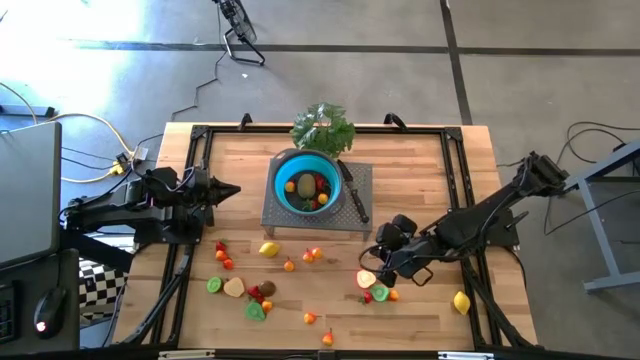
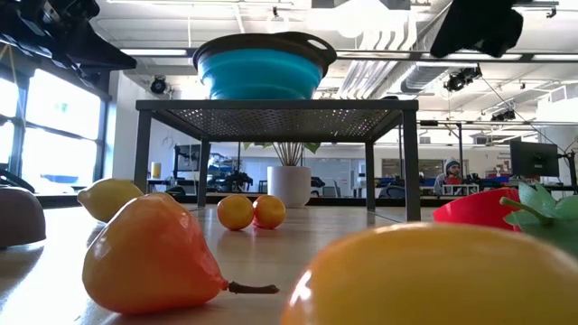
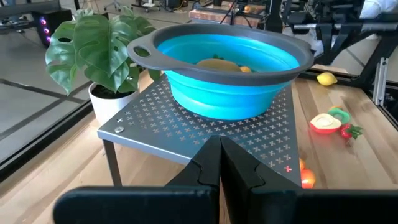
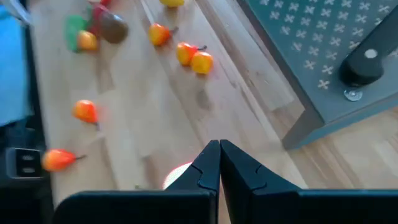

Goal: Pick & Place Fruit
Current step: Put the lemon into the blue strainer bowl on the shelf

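The table carried a grey stand, and on it sat the blue bowl, already holding a few fruits in yellow, red and green. Most of the fruit lay loose on the wood in front of the stand, well apart from the bowl.

The right gripper hung well above the table, by the apple slice near the stand's front right leg, fingers clenched together on nothing. To take a piece well, it would probably need to spread its fingers first, settle squarely over one small fruit clear of its neighbours, and close gently so it did not squirt away.

The left gripper waited beside the stand, likewise clenched and empty.
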Robot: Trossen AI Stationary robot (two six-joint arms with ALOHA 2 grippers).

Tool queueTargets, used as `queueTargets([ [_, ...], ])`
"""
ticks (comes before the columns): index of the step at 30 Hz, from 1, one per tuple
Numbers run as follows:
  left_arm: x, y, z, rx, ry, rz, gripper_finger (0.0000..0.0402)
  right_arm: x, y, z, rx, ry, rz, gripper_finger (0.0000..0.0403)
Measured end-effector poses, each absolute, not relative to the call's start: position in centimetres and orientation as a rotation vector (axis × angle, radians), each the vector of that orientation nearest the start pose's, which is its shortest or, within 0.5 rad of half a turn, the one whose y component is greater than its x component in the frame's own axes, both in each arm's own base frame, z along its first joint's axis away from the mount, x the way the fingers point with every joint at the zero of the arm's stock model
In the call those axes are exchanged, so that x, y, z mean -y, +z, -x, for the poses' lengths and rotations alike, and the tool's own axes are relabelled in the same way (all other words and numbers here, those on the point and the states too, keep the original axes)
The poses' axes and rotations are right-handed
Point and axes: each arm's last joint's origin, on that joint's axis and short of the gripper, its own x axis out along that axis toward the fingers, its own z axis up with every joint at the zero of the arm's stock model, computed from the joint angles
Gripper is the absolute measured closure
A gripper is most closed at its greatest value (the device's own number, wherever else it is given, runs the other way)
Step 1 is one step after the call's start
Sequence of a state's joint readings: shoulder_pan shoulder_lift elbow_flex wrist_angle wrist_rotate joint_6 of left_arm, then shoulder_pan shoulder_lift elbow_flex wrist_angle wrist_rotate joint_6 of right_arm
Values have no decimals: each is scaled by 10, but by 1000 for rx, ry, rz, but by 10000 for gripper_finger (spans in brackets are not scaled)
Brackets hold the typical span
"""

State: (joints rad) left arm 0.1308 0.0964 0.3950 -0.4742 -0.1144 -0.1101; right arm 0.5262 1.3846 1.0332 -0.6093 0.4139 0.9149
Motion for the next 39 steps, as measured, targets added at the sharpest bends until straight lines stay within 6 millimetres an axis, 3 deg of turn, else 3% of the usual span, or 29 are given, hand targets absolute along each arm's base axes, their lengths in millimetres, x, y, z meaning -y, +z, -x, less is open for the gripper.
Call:
queueTargets([
  [9,-12,241,-68,-162,255,111,402,-135,241,-252,-908,-286,-504,400],
  [19,-12,241,-68,-162,255,111,402,-140,240,-250,-930,-307,-636,400],
  [27,-12,241,-68,-160,257,128,402,-147,250,-236,-778,-306,-243,400],
  [35,-12,241,-68,-160,256,129,402,-136,282,-210,-670,-290,-174,400],
  [39,-12,241,-68,-159,258,142,402,-126,287,-200,-619,-231,-136,400],
])
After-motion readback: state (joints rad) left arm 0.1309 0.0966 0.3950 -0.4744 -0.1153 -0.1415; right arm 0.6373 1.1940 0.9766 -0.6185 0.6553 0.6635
